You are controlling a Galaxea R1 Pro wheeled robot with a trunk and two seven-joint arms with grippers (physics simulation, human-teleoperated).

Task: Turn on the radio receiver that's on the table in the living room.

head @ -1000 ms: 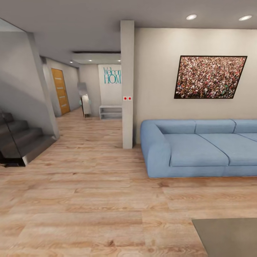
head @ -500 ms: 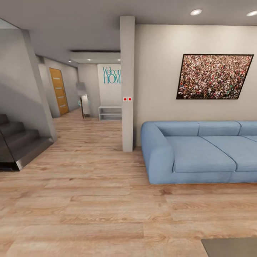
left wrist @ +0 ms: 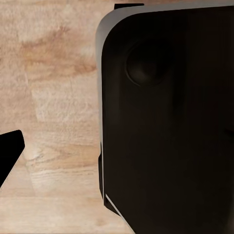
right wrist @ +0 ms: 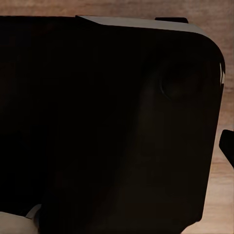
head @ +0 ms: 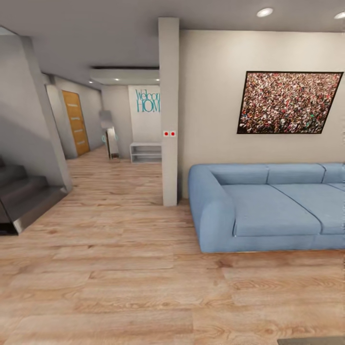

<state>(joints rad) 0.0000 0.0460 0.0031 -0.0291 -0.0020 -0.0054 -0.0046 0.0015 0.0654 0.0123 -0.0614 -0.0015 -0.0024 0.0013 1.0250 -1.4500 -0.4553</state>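
Note:
The radio receiver is out of view. Of the grey table, a thin sliver of its corner (head: 311, 341) shows at the bottom right edge of the head view. The living room's blue sofa (head: 268, 211) stands at the right on the wood floor. In the left wrist view a black fingertip (left wrist: 9, 151) pokes in beside the robot's dark body (left wrist: 170, 122), above the floor. In the right wrist view another dark fingertip (right wrist: 228, 146) sits at the edge, next to the same dark body (right wrist: 107, 122). How either pair of jaws stands is hidden.
A grey pillar (head: 169, 110) stands left of the sofa, and a framed picture (head: 287, 102) hangs above it. Dark stairs (head: 21, 196) rise at the far left. A hallway with a wooden door (head: 75, 122) and a white shelf (head: 146, 152) runs back. Open wood floor (head: 120, 278) lies ahead.
The whole picture has shifted, so the camera has moved. The table's corner has slid down almost out of the frame, and the stairs have slipped toward the left edge.

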